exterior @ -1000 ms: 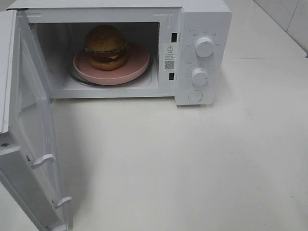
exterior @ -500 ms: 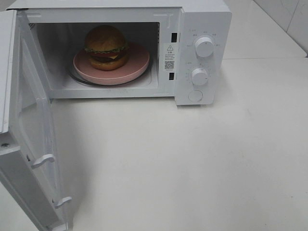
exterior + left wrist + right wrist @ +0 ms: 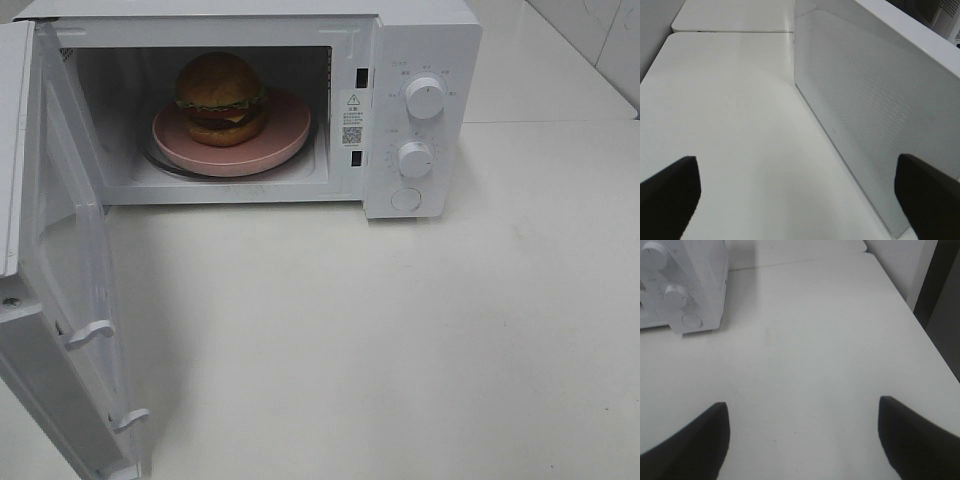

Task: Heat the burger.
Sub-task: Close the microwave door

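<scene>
At the far left, the left pincer (image 3: 796,200) is spread wide with nothing between its dark fingers (image 3: 670,195). It hangs over the white surface (image 3: 400,340), just beside the outer, dot-patterned face of the door (image 3: 865,110). That door (image 3: 60,250) is swung fully open on the left of the white microwave (image 3: 420,30).

Inside the cavity the burger (image 3: 220,95) stands upright on a pink plate (image 3: 285,135), bun dome up. It is round, so it has no long axis across the plate and its layers stack straight up. The lettuce frill and cheese edge show on the side facing the open front. It sits left of the plate's middle, and the plate rests on the glass turntable (image 3: 160,166).

On the frame right of the cavity is a label (image 3: 351,118) with a warning triangle and a square code. Its text is too small to read. On the control panel are an upper knob (image 3: 425,98), a lower knob (image 3: 415,159) and a round button (image 3: 405,199). The markings around the knobs cannot be read.

The right pincer (image 3: 802,440) is likewise spread and empty, above bare surface out in front of the panel's right side.

The burger appears in neither wrist view and both pincers are well apart from it.
</scene>
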Robot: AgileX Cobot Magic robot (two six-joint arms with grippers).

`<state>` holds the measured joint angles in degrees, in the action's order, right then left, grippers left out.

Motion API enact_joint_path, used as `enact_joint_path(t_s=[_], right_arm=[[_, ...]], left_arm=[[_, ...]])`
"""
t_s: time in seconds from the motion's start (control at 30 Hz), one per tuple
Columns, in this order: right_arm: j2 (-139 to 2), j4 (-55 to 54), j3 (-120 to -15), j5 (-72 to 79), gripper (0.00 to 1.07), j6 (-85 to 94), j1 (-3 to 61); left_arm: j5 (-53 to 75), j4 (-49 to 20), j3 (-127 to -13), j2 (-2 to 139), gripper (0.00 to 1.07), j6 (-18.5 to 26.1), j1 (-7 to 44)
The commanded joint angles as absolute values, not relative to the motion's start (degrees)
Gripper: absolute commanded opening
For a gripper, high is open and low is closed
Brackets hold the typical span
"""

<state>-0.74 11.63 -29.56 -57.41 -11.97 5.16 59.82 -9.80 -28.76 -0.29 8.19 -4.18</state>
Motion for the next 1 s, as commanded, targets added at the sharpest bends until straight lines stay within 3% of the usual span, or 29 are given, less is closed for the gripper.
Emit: enact_joint_path(t_s=[0.03,1.0], right_arm=[[1.6,11.5,-29.5,-57.4,0.76,-12.4,4.6],[1.6,11.5,-29.5,-57.4,0.76,-12.5,3.7]], left_arm=[[59.5,-10.0,-28.6,-1.7,0.98,7.9,-3.8],[59.5,-10.1,-28.6,-1.4,0.98,7.9,-3.8]])
